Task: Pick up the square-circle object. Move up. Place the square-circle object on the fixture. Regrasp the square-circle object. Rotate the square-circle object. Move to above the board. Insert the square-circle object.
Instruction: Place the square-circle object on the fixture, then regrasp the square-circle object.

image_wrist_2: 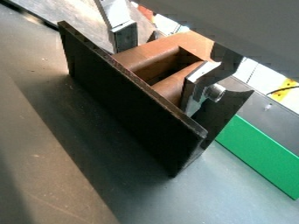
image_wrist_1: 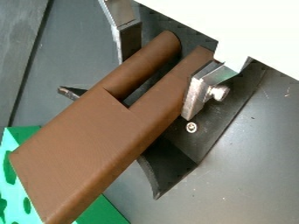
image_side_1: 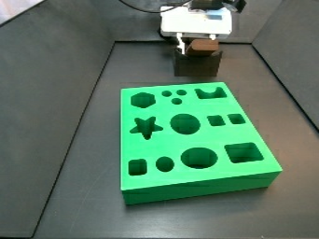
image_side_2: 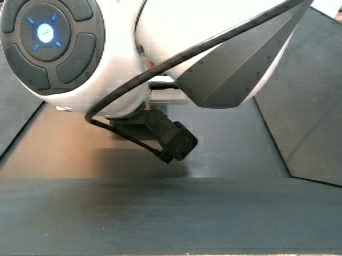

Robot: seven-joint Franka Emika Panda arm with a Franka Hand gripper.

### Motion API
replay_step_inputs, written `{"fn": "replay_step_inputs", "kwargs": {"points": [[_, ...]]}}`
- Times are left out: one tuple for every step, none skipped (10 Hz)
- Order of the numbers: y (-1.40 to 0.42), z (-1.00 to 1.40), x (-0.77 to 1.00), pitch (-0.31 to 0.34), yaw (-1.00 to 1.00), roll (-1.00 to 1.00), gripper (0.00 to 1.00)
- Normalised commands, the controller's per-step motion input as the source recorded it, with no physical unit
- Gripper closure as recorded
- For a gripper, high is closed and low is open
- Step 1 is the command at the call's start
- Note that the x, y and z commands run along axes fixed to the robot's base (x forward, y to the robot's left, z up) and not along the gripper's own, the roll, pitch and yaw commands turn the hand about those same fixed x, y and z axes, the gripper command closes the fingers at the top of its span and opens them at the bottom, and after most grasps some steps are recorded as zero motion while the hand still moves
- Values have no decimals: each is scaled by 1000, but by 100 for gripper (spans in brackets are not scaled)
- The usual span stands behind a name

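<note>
- End effector (image_wrist_2: 163,61) at the counter's (image_side_1: 75,140) far edge, clenched across the square-circle object's (image_wrist_1: 105,131) forked end.
- Object rests on the fixture (image_wrist_2: 128,105), likely for regrasping; green board (image_side_1: 193,135) nearby.

The hand (image_wrist_2: 163,63) grips the square-circle object (image_wrist_2: 156,66) over the fixture (image_wrist_2: 128,109), beside the board (image_wrist_2: 260,153)

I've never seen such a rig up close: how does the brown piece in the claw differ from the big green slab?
The square-circle object is slim, reddish-brown and forked, held between the fingers of the gripper at the fixture. The board is wide, bright green, full of cut-outs, lying flat and untouched.
</note>
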Motion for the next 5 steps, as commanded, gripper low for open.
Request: {"fn": "replay_step_inputs", "kwargs": {"points": [[-500, -167, 0, 0, 0, 0, 100], [0, 0, 0, 0, 0, 0, 0], [0, 1000, 0, 75, 22, 0, 0], [-2, 1000, -5, 78, 24, 3, 0], [-3, 1000, -23, 77, 6, 26, 0]]}}
